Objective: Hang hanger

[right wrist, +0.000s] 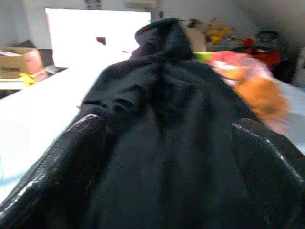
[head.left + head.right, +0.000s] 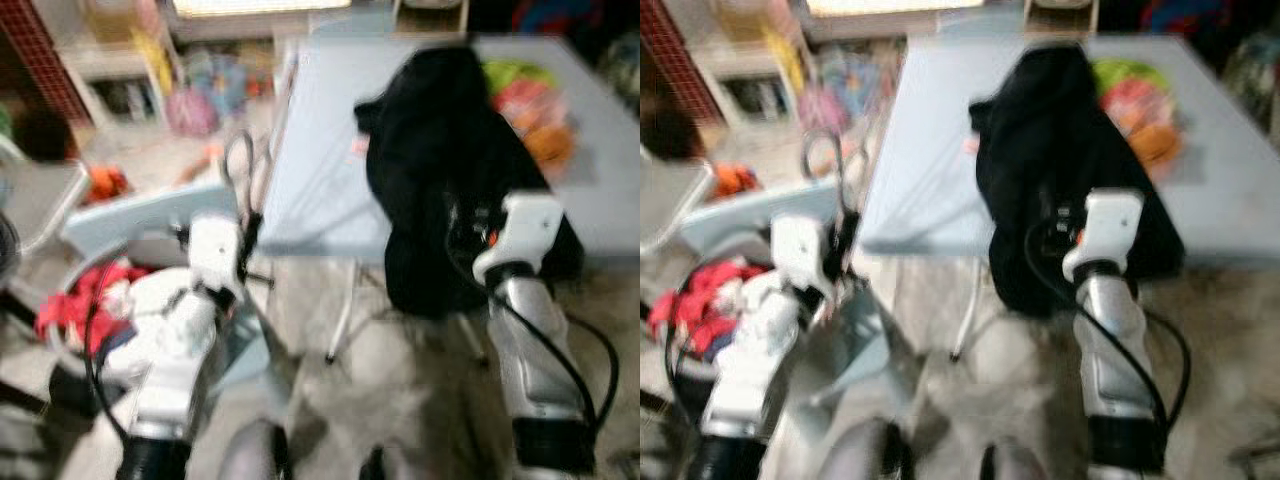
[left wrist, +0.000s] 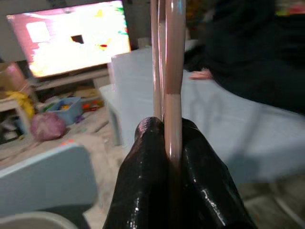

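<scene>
Holding the thin hanger tight, the left gripper could let it slip; the right gripper, wide open, might snag the black cloth

Lived-in home, probably living room: bright TV screen on low stand, folding table with black garment, cardboard box, toys and clutter on floor; head views blurred.
</scene>
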`<state>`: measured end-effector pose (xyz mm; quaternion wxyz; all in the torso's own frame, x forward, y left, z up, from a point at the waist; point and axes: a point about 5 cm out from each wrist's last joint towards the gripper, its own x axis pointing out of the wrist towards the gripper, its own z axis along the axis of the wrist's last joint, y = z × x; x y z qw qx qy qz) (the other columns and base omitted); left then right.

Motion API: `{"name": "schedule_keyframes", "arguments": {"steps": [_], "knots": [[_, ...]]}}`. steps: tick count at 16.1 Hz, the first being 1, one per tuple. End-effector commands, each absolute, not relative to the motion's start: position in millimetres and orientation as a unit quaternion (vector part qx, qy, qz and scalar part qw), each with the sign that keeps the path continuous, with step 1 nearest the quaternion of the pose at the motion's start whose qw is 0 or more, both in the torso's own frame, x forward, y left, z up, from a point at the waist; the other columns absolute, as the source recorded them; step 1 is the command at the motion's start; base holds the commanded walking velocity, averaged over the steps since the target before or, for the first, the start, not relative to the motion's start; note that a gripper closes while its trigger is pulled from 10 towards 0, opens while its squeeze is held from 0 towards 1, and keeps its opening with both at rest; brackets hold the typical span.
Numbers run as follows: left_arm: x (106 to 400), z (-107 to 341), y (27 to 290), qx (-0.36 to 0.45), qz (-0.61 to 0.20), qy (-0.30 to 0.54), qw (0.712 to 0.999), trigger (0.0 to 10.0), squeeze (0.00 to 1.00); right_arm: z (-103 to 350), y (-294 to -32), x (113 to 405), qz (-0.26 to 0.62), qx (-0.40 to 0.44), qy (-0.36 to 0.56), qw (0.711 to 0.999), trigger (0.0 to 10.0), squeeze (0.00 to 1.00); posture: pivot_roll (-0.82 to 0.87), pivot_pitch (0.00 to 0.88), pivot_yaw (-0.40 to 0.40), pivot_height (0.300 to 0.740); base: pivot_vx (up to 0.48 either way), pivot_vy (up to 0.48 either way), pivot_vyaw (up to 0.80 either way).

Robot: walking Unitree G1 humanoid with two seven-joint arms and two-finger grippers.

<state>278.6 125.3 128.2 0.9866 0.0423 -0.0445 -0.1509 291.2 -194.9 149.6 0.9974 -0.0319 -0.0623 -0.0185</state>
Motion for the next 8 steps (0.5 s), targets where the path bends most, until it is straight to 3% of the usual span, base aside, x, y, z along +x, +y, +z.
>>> {"name": "schedule_keyframes", "arguments": {"steps": [1,2,8], "knots": [[280.9,135.2,124.5,0.051,-0.154,-0.058,0.985,10.0,0.0,158.6,-195.8,291.9,-0.023,-0.035,-0.076,0.996,10.0,0.0,-0.06,0.058,0.017,0.74,-0.277,0.0,0.0],[280.9,135.3,124.1,0.05,-0.155,-0.058,0.985,10.0,0.0,158.9,-196.3,292.0,-0.025,-0.036,-0.075,0.996,10.0,0.0,-0.06,0.058,0.017,0.74,-0.277,0.0,0.0],[279.4,131.5,122.4,0.057,-0.17,-0.049,0.983,10.0,0.0,151.8,-196.8,289.2,-0.026,-0.035,-0.056,0.997,10.0,0.0,-0.05,0.065,0.01,0.74,0.0,0.0,0.0]]}}
